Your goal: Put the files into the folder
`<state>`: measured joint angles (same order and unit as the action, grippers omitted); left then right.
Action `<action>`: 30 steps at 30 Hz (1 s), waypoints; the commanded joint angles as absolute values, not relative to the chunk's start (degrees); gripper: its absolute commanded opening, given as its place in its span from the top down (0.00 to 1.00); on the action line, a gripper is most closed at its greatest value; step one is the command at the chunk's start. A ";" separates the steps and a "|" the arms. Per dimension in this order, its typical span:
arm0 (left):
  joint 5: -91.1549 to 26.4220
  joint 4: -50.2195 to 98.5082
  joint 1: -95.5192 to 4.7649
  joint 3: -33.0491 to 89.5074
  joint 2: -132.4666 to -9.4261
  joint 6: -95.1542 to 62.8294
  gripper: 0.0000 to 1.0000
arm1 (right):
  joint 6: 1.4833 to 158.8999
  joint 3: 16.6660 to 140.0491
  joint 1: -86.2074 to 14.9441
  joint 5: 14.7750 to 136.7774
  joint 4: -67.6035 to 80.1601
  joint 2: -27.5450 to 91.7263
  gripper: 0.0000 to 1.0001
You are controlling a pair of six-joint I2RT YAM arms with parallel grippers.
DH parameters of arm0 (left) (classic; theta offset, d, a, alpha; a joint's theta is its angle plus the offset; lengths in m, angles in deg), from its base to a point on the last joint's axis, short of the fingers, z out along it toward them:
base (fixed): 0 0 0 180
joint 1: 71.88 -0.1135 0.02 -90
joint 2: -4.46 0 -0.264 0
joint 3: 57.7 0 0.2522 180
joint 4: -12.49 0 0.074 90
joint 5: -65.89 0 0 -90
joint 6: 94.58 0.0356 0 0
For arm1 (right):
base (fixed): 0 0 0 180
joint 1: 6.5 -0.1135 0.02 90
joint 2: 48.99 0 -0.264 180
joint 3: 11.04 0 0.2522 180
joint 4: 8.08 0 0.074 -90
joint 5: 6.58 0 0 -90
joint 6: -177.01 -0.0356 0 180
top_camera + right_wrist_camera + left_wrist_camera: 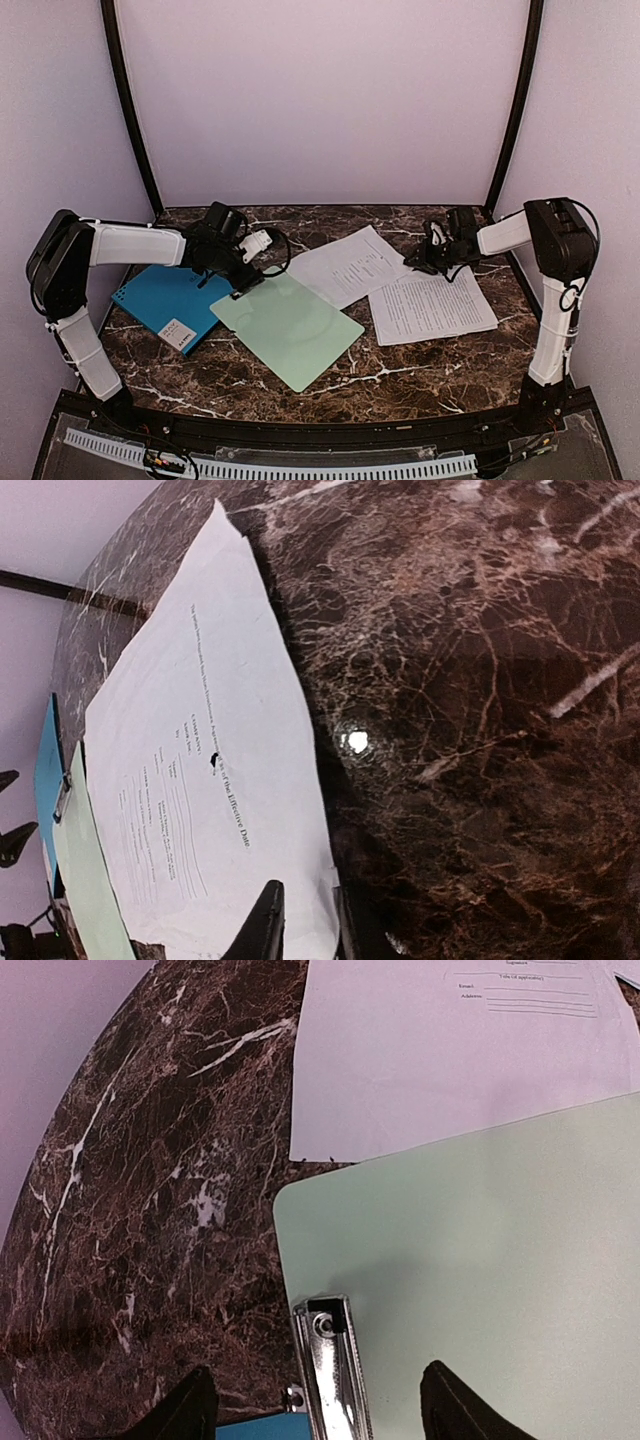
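The folder (165, 295) is teal-blue, closed and flat at the left, with a white label (178, 333); a sliver of it shows in the left wrist view (255, 1428). Two white printed files lie at centre right: one with short text blocks (350, 265) (190, 780) and one with dense text (430, 305). My left gripper (243, 268) (320, 1405) is open, its fingers astride the metal clip (332, 1370) of a pale green clipboard (290, 325). My right gripper (430, 255) (303, 920) is pinched on the right edge of the short-text file, which is slightly raised there.
The clipboard (470, 1260) overlaps the folder's right edge and the near corner of the short-text file (450, 1050). The dark marble table (420, 380) (480, 680) ends at purple walls behind and at both sides.
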<state>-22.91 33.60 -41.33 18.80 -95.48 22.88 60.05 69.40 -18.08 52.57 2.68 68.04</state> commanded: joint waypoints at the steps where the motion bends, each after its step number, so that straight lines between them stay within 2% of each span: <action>1: -20.85 33.93 -40.94 18.54 -94.47 21.47 0.30 | 60.24 69.62 -17.85 52.50 3.03 65.83 0.90; 2: -20.76 33.87 -40.94 18.66 -94.40 21.23 0.30 | 60.47 69.96 -17.80 52.70 3.26 65.40 0.98; 3: -20.63 33.65 -40.98 18.74 -94.15 20.70 0.30 | 60.90 70.37 -17.76 52.92 3.73 64.85 1.00; 10: -22.63 31.45 -40.94 19.68 -90.97 17.27 0.30 | 67.42 72.68 -17.88 52.70 10.19 58.12 1.00; 18: -40.63 24.23 -40.82 19.97 -87.27 16.50 0.30 | 86.36 76.61 -24.31 51.97 22.50 42.13 1.00; 23: -46.95 28.29 -40.31 26.29 -87.99 18.92 0.26 | 98.21 81.81 -30.72 50.89 32.39 33.68 1.00; 30: -51.19 36.14 -39.60 33.46 -86.66 25.12 0.20 | 103.93 89.90 -37.43 49.83 46.74 31.39 1.00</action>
